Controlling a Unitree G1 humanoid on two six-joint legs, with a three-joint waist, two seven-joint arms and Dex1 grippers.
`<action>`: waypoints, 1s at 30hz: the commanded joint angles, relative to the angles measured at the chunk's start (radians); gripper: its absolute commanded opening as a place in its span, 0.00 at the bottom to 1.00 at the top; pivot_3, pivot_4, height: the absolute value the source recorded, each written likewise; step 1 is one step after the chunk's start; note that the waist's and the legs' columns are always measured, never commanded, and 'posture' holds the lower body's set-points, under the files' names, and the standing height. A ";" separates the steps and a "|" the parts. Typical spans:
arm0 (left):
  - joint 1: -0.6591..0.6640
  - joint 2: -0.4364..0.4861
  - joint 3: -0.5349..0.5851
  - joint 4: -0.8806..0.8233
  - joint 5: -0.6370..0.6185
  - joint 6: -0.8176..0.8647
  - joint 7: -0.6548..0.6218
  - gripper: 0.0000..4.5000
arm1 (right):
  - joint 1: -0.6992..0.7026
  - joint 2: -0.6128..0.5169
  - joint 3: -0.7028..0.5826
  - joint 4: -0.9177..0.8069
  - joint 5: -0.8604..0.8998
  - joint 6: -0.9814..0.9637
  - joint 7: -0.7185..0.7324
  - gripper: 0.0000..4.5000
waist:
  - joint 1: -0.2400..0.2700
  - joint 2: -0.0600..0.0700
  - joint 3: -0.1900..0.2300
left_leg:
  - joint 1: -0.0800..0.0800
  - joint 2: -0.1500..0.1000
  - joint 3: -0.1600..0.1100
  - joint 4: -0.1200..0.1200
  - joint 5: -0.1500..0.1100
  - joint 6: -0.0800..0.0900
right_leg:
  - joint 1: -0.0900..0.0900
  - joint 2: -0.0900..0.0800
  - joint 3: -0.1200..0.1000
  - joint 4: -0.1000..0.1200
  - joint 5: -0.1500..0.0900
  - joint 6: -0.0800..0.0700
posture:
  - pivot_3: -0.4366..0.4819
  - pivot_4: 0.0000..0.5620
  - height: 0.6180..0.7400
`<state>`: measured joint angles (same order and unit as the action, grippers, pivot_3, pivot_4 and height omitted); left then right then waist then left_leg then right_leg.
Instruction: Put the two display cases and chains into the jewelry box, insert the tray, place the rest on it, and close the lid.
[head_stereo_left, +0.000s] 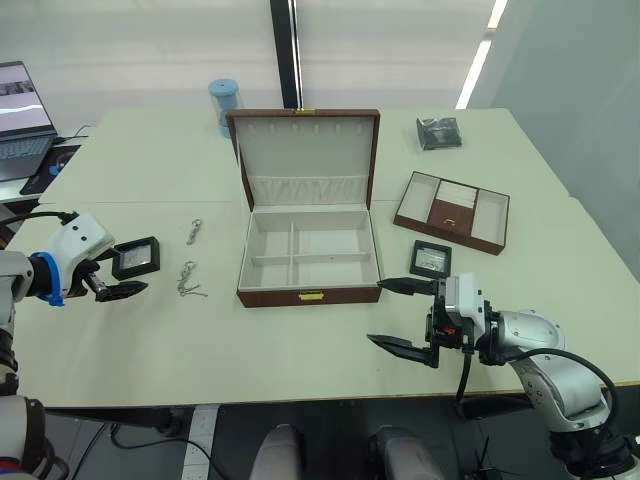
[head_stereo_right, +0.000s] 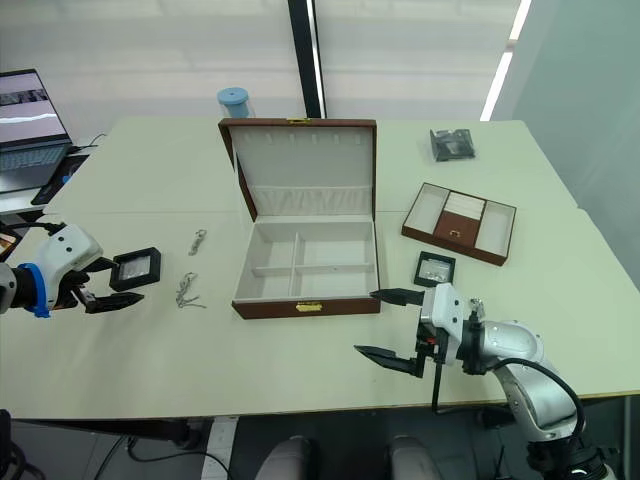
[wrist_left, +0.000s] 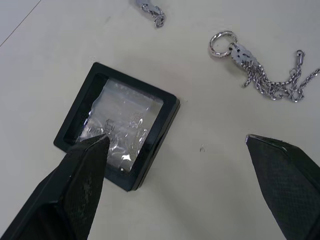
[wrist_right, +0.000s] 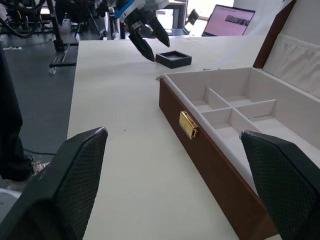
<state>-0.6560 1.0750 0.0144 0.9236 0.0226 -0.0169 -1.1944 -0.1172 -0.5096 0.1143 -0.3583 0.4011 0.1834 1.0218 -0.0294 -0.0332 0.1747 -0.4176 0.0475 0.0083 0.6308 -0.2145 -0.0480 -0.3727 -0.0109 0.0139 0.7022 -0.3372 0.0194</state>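
Note:
The jewelry box (head_stereo_left: 310, 285) stands open mid-table, its lid (head_stereo_left: 305, 140) upright and its cream compartments bare. One display case (head_stereo_left: 135, 257) lies to its left, and my left gripper (head_stereo_left: 116, 278) hovers open over the case's near edge, one finger above the window (wrist_left: 117, 132). Two chains (head_stereo_left: 193, 231) (head_stereo_left: 188, 279) lie between that case and the box. The other display case (head_stereo_left: 431, 259) sits right of the box, below the tray (head_stereo_left: 452, 212). My right gripper (head_stereo_left: 376, 312) is open and holds nothing, just off the box's front right corner.
A blue-lidded jar (head_stereo_left: 224, 105) stands behind the box. A black packet (head_stereo_left: 439, 132) lies at the back right, and a laptop (head_stereo_left: 22, 120) sits at the far left. In the right wrist view the box's gold clasp (wrist_right: 188, 125) faces my right gripper.

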 joint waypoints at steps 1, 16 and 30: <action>-0.040 -0.006 -0.020 0.053 0.026 -0.035 -0.006 1.00 | 0.009 0.005 0.002 -0.032 -0.011 -0.034 -0.022 1.00 | -0.001 0.000 0.000 | 0.000 0.000 0.000 0.000 0.000 0.000 | 0.000 0.000 0.000 0.000 0.000 0.000 | 0.48 0.27 1.00; -0.073 -0.045 -0.047 0.131 0.067 -0.028 0.031 1.00 | 0.002 -0.005 0.002 -0.027 -0.021 -0.040 -0.038 1.00 | 0.001 0.000 0.000 | 0.001 0.000 0.000 0.002 0.000 0.000 | 0.000 0.001 0.000 0.003 0.000 0.000 | 0.48 0.27 1.00; -0.050 -0.059 -0.046 0.109 0.062 0.004 0.036 0.16 | 0.007 -0.044 -0.003 -0.022 -0.002 -0.029 -0.005 1.00 | 0.001 0.000 0.000 | 0.001 0.000 0.000 0.009 0.000 0.000 | 0.000 0.001 0.001 0.010 0.000 0.000 | 0.48 0.27 1.00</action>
<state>-0.7160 1.0178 -0.0323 1.0474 0.0830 -0.0244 -1.1509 -0.1055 -0.5436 0.1213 -0.3582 0.3767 0.1615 1.0045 -0.0285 -0.0335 0.1745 -0.4169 0.0478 0.0081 0.6401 -0.2145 -0.0479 -0.3730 -0.0101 0.0144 0.7123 -0.3373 0.0195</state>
